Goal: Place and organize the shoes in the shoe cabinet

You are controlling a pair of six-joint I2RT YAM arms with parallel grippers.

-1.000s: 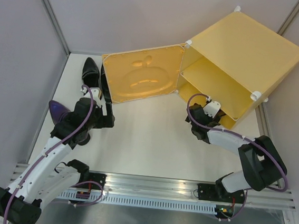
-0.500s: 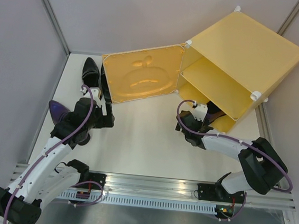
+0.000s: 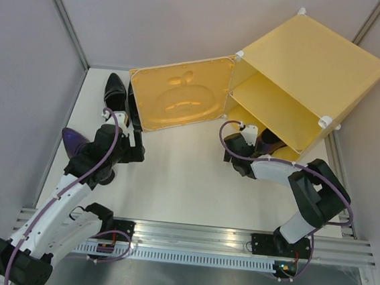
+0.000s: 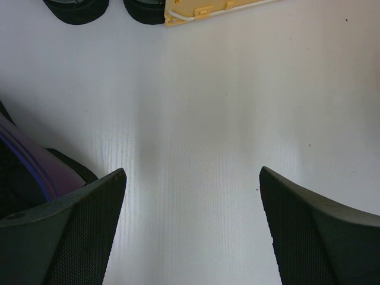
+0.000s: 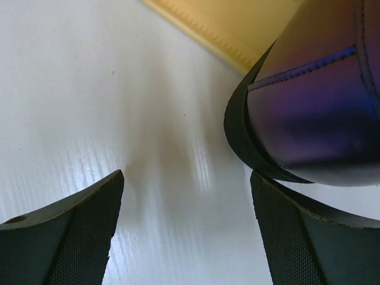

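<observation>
The yellow shoe cabinet [image 3: 312, 67] stands at the back right with its apple-embossed door [image 3: 180, 101] swung open to the left. One dark purple shoe [image 3: 271, 142] lies in the mouth of the lower compartment and shows close on the right in the right wrist view [image 5: 314, 107]. My right gripper [image 3: 235, 149] is open and empty just left of it [image 5: 187, 237]. The other purple shoe [image 3: 74, 141] lies at the left, beside my open, empty left gripper [image 3: 134, 147] [image 4: 193, 237]. The black pair [image 3: 117, 92] stands behind the door's outer edge.
The open door's lower edge [image 4: 202, 10] lies just ahead of my left gripper, with the black shoes' heels [image 4: 77, 9] beside it. The cabinet's front edge [image 5: 237, 29] is close ahead of my right gripper. Grey walls enclose the white table [image 3: 179, 182].
My right gripper has drawn back leftward out of the cabinet's lower opening, leaving the purple shoe there. The left arm has not moved.
</observation>
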